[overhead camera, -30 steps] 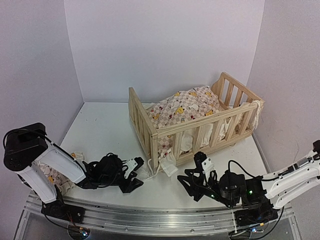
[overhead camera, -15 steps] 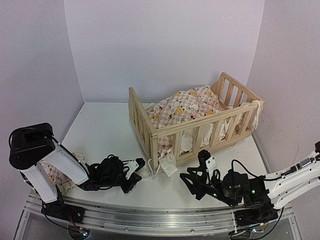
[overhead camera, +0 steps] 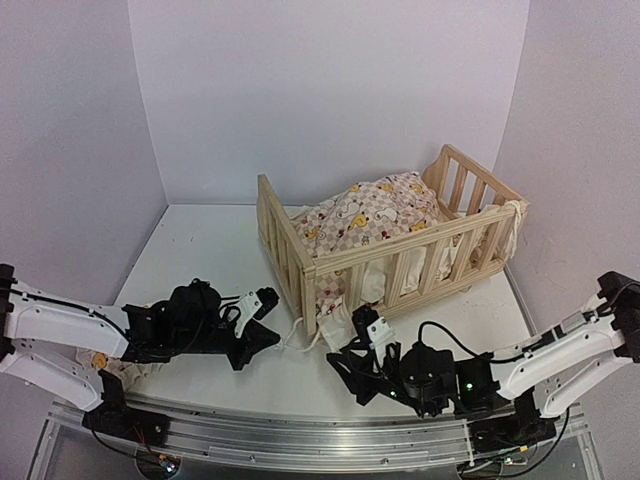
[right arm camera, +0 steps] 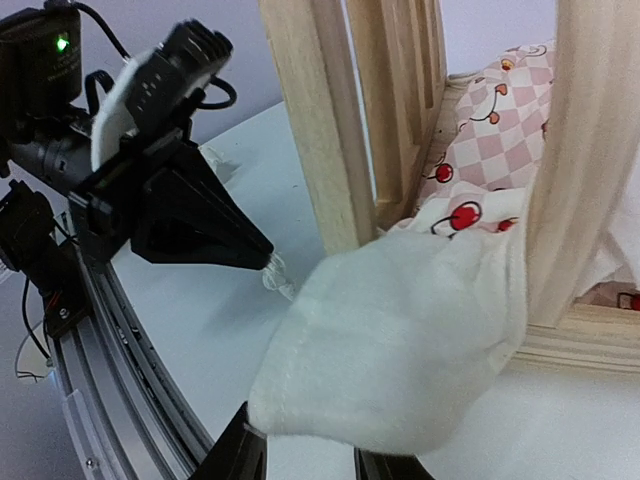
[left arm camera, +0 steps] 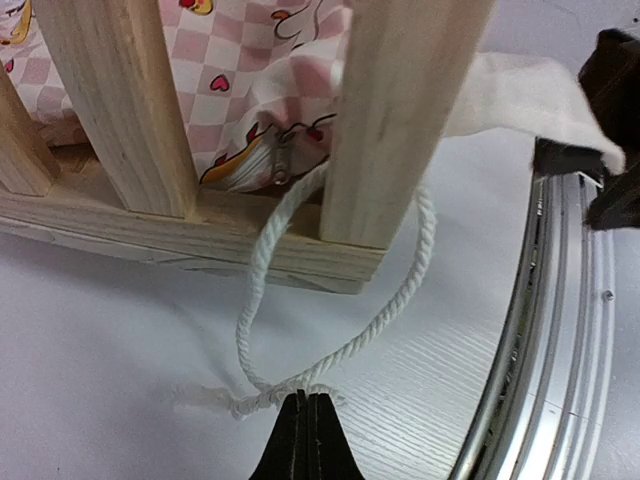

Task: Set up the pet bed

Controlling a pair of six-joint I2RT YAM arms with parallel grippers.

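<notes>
white counter (overhead camera: 200, 260) fills my overhead view, and the pet bed sits on its right half toward the back, turned at an angle with one end close to the right wall. its pine frame (overhead camera: 283, 240) stands upright on its feet, slatted rails all round. inside it lies the checked cushion (overhead camera: 370, 210), pink and white with yellow ducks, heaped above the front rail in the middle and bulging out between the slats at the near corner

both arms reach low across the counter toward that near corner post. my left hand (left arm camera: 308, 400) has its fingers pressed together, tips held above the counter right at the frayed knot of the tie string; i cannot tell whether any strand is caught between them. my right hand (right arm camera: 310, 455) has its fingers spread, just under a cream ruffle flap (right arm camera: 400, 340) that hangs out beside a slat, and i see no pinch on it

the tie string (left arm camera: 250, 290) comes out from the cushion, loops around the corner post and crosses itself above the counter
</notes>
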